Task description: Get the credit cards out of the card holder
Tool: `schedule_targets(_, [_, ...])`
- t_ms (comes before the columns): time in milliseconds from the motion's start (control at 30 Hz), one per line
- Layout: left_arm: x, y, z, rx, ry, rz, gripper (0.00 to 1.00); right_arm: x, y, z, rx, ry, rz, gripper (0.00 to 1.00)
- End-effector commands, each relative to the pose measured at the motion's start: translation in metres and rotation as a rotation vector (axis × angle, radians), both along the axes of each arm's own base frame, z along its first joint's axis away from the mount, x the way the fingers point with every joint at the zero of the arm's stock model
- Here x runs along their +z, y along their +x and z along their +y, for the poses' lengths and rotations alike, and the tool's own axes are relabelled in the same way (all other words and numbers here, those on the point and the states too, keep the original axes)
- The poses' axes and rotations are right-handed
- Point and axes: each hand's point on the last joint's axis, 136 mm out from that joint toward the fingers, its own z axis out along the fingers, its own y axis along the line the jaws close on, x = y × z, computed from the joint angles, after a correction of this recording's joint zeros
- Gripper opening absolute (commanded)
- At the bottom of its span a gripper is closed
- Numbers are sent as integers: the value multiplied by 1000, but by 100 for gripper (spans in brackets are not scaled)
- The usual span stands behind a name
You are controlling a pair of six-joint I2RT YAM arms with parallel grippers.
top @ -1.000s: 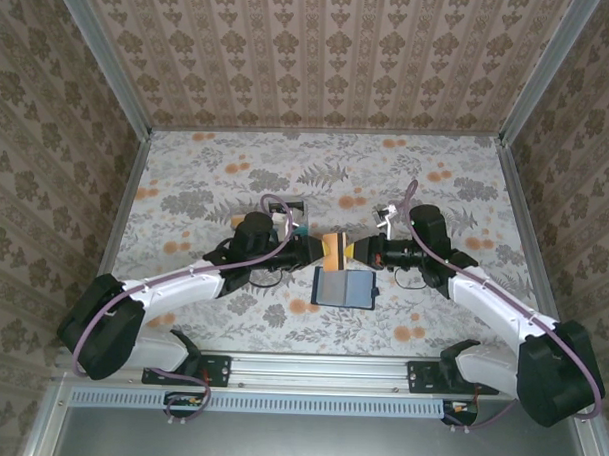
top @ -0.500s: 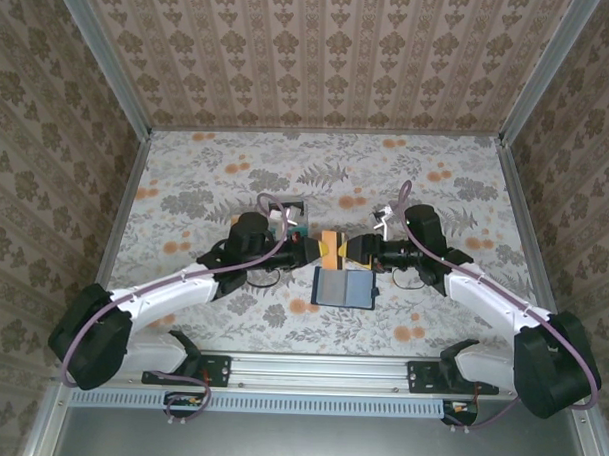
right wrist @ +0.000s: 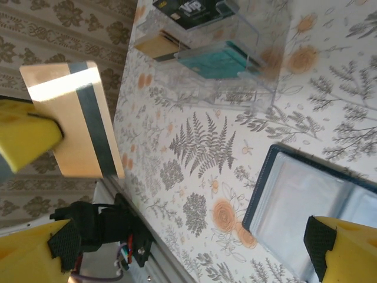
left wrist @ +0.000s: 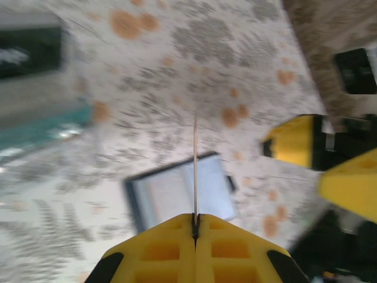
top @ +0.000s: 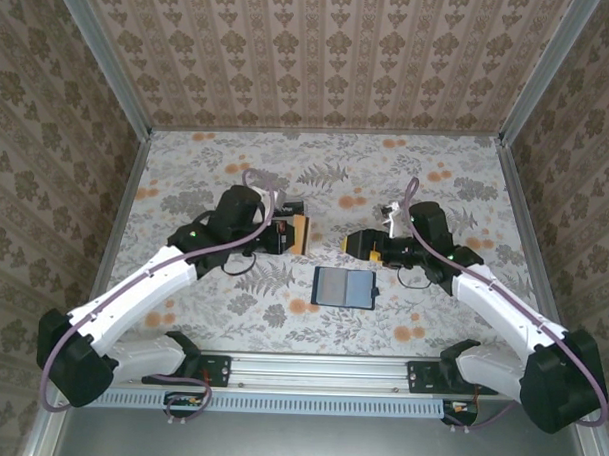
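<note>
Papered walls (top: 291, 47) close in a counter (top: 436, 193) covered in a fern-and-flower print. On the left, our left claw (left wrist: 195, 221) is pinched tight on a tan card (right wrist: 73, 121) with a dark stripe, gripping one long edge and holding it up off the counter. In the left wrist view the card shows edge-on as a hairline. Just behind it stands a clear box (right wrist: 259, 76) with cards slotted inside. Near the middle and closer to the arm bases, the holder (top: 343, 287) lies open flat with its greyish sleeves facing up. We cannot tell whether any cards are left in them. On the right, our right claw (top: 354, 244) is spread wide and carries nothing. It hangs just above the holder's far edge and faces the held card across a gap.

We judge the card to be light, thin, stiff and slick. A firm pinch across both faces near one edge suits it, and a loose grip would let it slide or twist. Any card in a sleeve is best taken by its exposed edge. The holder looks light enough to skid, so one claw should pin it while the other draws the card along the sleeve.
</note>
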Motion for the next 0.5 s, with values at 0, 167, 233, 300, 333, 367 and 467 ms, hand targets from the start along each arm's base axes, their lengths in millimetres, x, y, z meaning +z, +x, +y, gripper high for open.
schedule_targets(0, [-18,4,56,-24,381,-136,0,9,4,-8,-36,-66,-61,100])
schedule_targets(167, [2,34,94,-12,660,-424,0,17,4,-12,-35,-106,-102,100])
schedule_targets(233, [11,41,101,-53,718,-545,0,19,4,-12,-31,-112,-110,100])
schedule_targets(300, [17,39,98,-140,705,-633,0,21,5,-12,-30,-111,-116,100])
schedule_targets(333, [20,37,96,-194,690,-675,0,22,5,-11,-29,-109,-120,100])
schedule_targets(367, [23,35,94,-237,686,-706,0,22,6,-11,-31,-108,-122,100])
schedule_targets(467, [22,33,95,-352,712,-733,0,24,7,-11,-33,-102,-131,100])
